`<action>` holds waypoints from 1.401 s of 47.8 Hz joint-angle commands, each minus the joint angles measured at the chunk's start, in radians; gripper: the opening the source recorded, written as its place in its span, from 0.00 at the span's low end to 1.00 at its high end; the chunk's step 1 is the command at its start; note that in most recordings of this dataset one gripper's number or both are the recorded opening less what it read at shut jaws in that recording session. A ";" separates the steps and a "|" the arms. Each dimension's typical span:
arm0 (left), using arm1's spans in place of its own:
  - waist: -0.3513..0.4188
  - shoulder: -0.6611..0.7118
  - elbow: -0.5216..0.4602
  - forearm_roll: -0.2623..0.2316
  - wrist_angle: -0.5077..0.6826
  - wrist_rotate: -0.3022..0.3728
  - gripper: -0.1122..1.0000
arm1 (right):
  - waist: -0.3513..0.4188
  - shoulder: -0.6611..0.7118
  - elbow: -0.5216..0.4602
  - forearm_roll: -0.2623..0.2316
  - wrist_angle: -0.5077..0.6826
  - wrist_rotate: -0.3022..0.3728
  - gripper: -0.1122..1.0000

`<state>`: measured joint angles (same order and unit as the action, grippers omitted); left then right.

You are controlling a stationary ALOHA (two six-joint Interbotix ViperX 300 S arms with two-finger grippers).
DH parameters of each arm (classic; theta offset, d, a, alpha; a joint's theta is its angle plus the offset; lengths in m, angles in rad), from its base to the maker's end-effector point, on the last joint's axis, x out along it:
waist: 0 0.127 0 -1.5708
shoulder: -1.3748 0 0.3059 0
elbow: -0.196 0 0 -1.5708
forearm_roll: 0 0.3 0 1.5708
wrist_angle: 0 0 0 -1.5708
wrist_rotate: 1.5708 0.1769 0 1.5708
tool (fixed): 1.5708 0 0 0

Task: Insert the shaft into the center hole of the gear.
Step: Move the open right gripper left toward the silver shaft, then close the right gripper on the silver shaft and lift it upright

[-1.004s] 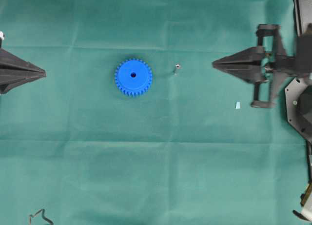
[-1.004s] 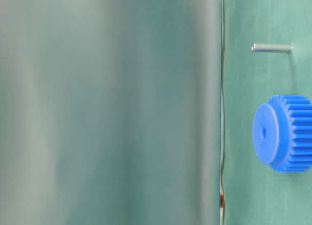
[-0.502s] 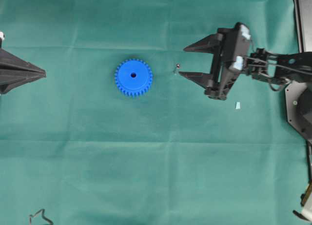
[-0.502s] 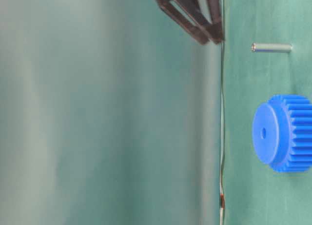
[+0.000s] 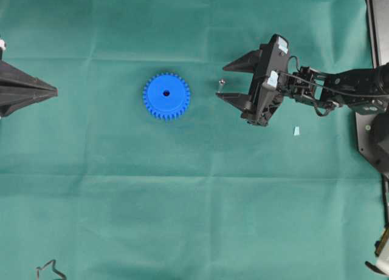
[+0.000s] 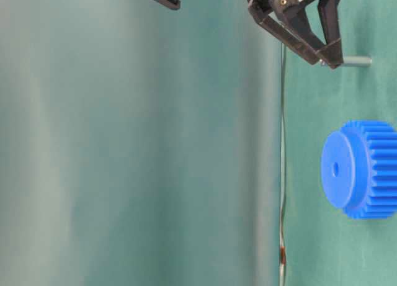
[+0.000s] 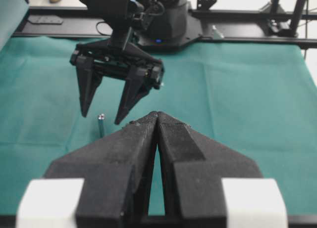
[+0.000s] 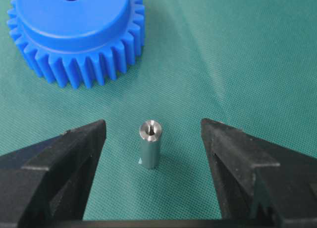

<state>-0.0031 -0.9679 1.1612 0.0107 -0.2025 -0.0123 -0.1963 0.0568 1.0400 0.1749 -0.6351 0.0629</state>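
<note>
Silvery shaft stands upright on the green bench mid-area, beside the blue gear. Right end effector spread wide, straddling it w/o contact: centre, close gently so it won't tip. Left end effector closed, empty.

I am looking at a green cloth covering the whole work surface, and it is showing faint fold creases running across and down it in the overhead view. A small pale blue-white scrap is lying flat on the cloth toward the right side of that view. A thin dark wire-like outline is sitting on the cloth at the bottom left corner, partly cut off by the frame edge; I cannot tell what it is. In the left wrist view a black frame rail is running along the far edge of the cloth. In the table-level view a thin cable is hanging along the cloth's edge.
</note>
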 commanded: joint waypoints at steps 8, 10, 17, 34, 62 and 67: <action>0.003 0.005 -0.021 0.003 -0.003 0.000 0.10 | 0.000 -0.008 -0.014 0.003 -0.014 0.003 0.78; 0.003 0.005 -0.021 0.003 0.002 0.002 0.10 | 0.002 -0.006 -0.015 0.005 -0.009 0.003 0.74; 0.005 0.005 -0.021 0.003 0.009 0.000 0.10 | 0.011 -0.006 -0.015 0.002 0.006 0.003 0.49; 0.005 0.005 -0.023 0.003 0.018 -0.006 0.10 | 0.011 -0.006 -0.017 0.003 0.003 0.003 0.26; 0.005 0.005 -0.023 0.003 0.018 -0.009 0.10 | 0.005 -0.235 -0.038 0.000 0.189 -0.025 0.26; 0.005 0.003 -0.023 0.003 0.018 -0.009 0.10 | 0.003 -0.270 -0.046 0.000 0.221 -0.037 0.26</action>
<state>-0.0015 -0.9679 1.1612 0.0123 -0.1795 -0.0215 -0.1917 -0.1718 1.0170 0.1764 -0.4310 0.0291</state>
